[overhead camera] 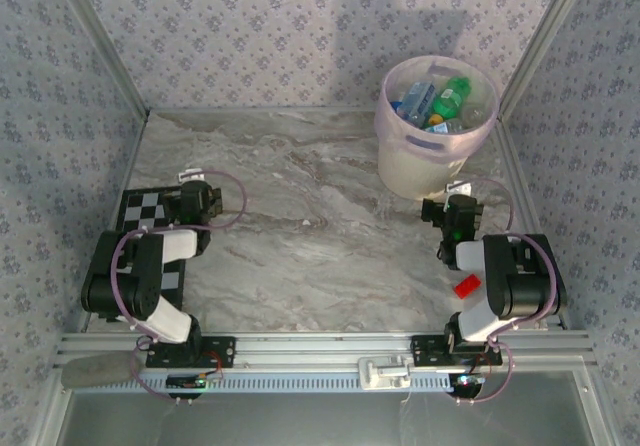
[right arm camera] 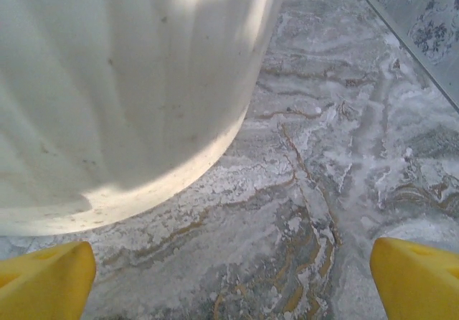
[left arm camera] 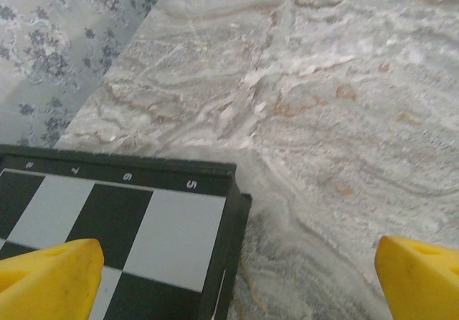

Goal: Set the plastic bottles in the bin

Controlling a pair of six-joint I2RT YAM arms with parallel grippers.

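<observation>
Top external: plastic bottles inside bin

black-and-white arms, yellow fingertips (lilac cables)

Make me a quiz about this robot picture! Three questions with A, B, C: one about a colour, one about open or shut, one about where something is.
1. What colour are the right gripper's fingertips?
A. yellow
B. purple
C. black

2. How is the left gripper?
A. shut on a bottle
B. open, holding nothing
C. shut tight, empty

3. Where are the plastic bottles?
A. in the left gripper
B. in the right gripper
C. inside the bin

Answers:
1 A, its wrist view shows yellow tips.
2 B, its fingertips stand wide apart with nothing between them.
3 C, the top view shows them inside the pink bin.
</observation>
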